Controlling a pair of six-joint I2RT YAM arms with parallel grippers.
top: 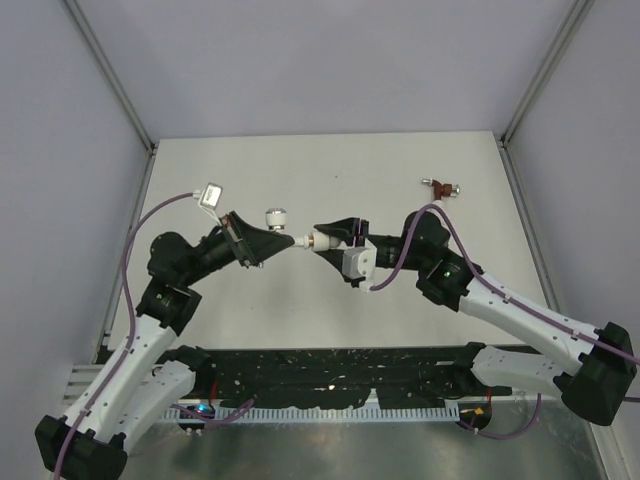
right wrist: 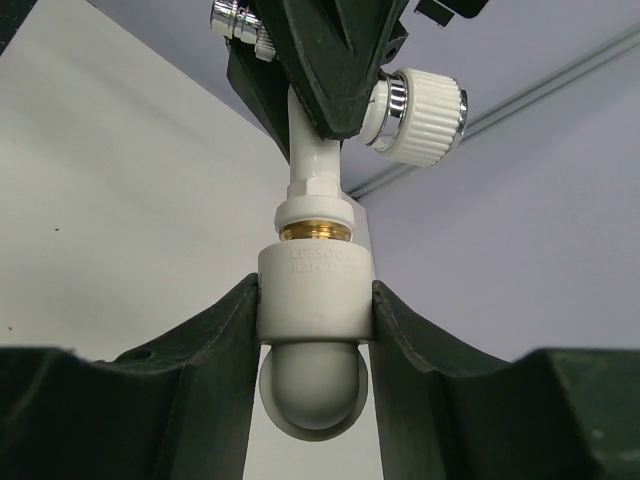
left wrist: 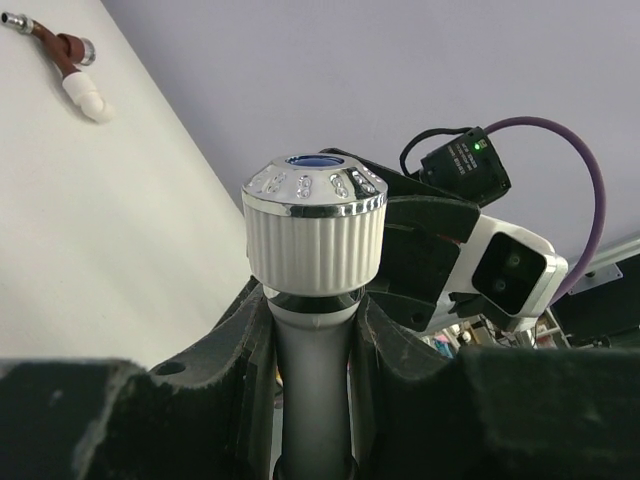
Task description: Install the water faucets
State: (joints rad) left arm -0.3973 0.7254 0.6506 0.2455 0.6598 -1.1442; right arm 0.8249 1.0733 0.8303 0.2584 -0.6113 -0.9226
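Note:
My left gripper (top: 270, 242) is shut on the body of the white faucet (top: 290, 240), whose ribbed white knob (top: 275, 217) has a silvery, blue-dotted top (left wrist: 315, 182). My right gripper (top: 332, 241) is shut on a plain white elbow fitting (right wrist: 315, 300). Both hold their parts above the table, tip to tip. The faucet's brass threaded end (right wrist: 315, 232) sits at the mouth of the fitting, with a little brass showing. The dark red faucet (top: 438, 186) lies on the table at the far right. In the left wrist view it (left wrist: 55, 45) has a white fitting on one end.
The white table (top: 330, 170) is walled on the left, the back and the right. A black rail with a cable chain (top: 330, 375) runs along the near edge between the arm bases. A small white camera module (top: 211, 194) on a purple cable hangs by the left arm.

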